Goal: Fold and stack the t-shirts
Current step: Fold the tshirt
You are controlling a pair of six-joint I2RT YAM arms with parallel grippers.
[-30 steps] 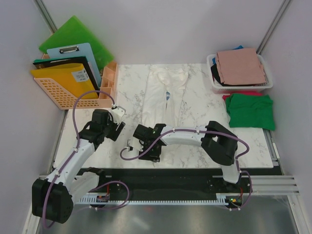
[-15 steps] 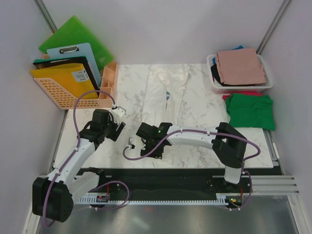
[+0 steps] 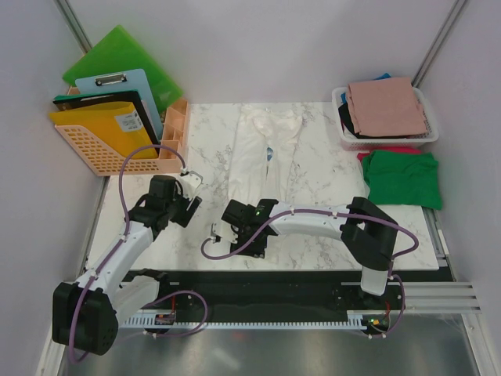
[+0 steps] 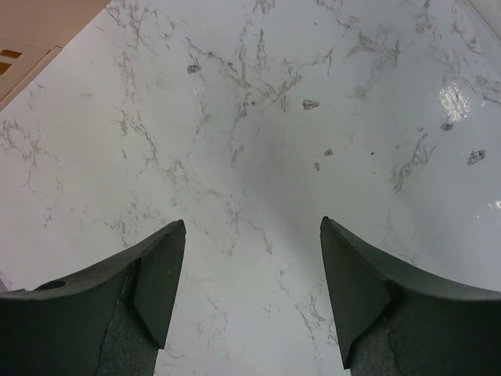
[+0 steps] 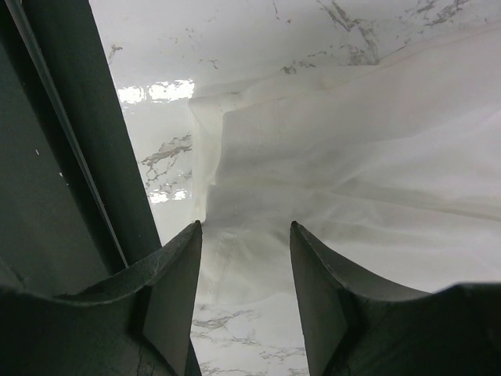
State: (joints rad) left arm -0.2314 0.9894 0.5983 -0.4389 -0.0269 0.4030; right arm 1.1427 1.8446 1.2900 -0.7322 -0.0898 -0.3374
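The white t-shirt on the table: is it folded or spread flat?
Partly folded: the white t-shirt lies as a long narrow strip with its sides turned in, stretched full length on the table, not yet folded crosswise.

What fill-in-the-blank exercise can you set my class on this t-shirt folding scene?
1. The t-shirt atop the white basket is ___.
2. Under the green t-shirt peeks a ___ one.
3. The end effector over the white t-shirt's hem belongs to the ___ arm.
Missing words: pink; red; right.
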